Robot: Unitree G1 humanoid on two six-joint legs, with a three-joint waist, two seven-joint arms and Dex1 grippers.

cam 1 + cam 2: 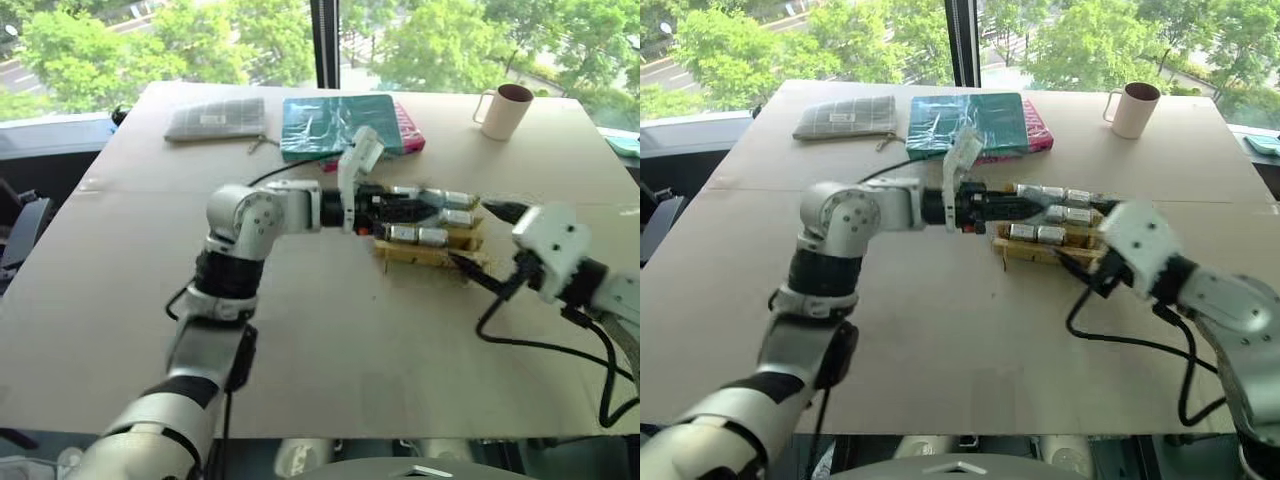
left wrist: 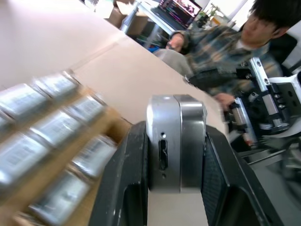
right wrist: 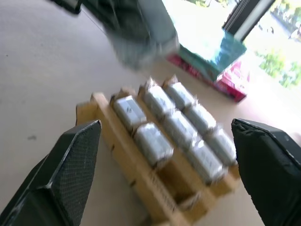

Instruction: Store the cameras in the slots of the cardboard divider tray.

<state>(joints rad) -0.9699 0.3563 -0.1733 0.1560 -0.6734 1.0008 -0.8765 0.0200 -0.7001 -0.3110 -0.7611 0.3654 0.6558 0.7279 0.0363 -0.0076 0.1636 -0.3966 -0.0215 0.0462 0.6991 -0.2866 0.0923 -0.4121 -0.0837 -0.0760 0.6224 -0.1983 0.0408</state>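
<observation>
Left gripper point(image 2: 176, 155): clamped on one camera point(image 2: 176, 141), a black finger point(image 2: 124, 183) pressed to each broad face; the camera's narrow edge with a small port faces the wrist lens. In the head views this gripper point(image 1: 400, 208) reaches in from the left and hangs over the tray point(image 1: 430, 255).

Right gripper point(image 3: 164, 179): jaws wide apart, nothing between them. It sits just right of the tray on the near side point(image 1: 478, 240), pointing left toward it, apart from the cardboard.

Tray: mid-table, right of centre. Right wrist view shows it point(image 3: 127, 165) with eight cameras seated in slots point(image 3: 181, 129); the near-right corner slot point(image 3: 183, 195) looks empty. Strip ends jut out along the near edge.

Far side of table point(image 1: 330, 340): teal package point(image 1: 335, 122) lying on a pink item point(image 1: 410, 135), well beyond the tray; grey checked pouch point(image 1: 215, 118) to its left; mug point(image 1: 503, 110) at far right.

Left wrist view: person in a plaid shirt point(image 2: 221, 44) seated past the table edge.
</observation>
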